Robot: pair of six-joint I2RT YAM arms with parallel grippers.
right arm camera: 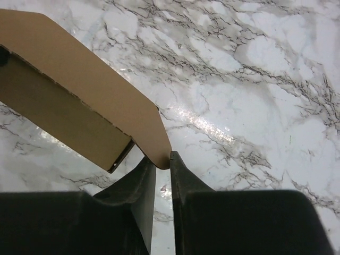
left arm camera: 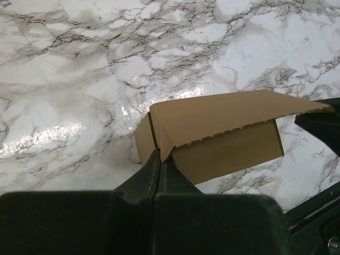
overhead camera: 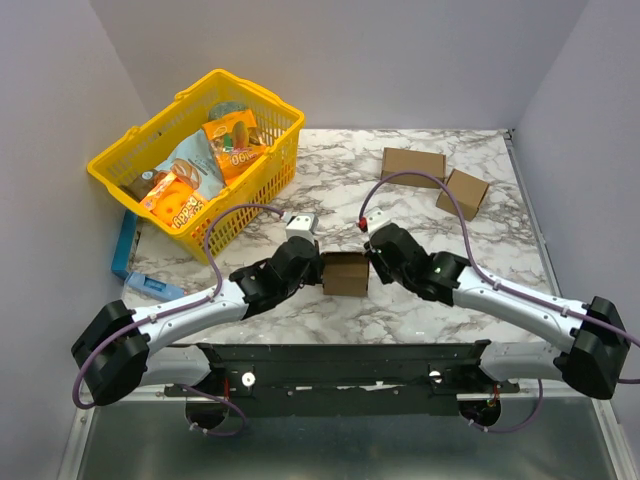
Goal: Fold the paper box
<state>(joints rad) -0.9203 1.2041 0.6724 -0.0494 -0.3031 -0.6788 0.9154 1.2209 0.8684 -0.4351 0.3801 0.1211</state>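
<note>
The paper box [overhead camera: 346, 273] is a small brown cardboard box standing on the marble table between my two grippers. Its lid flap is raised and slanted over the body. My left gripper [overhead camera: 318, 268] is at the box's left side. In the left wrist view my left gripper [left arm camera: 159, 154] has its jaws pressed together on a corner of the lid of the paper box [left arm camera: 223, 127]. My right gripper [overhead camera: 372, 262] is at the right side. In the right wrist view my right gripper [right arm camera: 163, 159] has its jaws a narrow gap apart, with the flap's rounded corner of the paper box [right arm camera: 79, 79] at the tips.
A yellow basket [overhead camera: 258, 90] full of snack packets stands at the back left. Two neat brown cuboids lie at the back right, one long [overhead camera: 412, 165] and one squarish [overhead camera: 463, 192]. A blue object [overhead camera: 125, 245] lies along the table's left edge.
</note>
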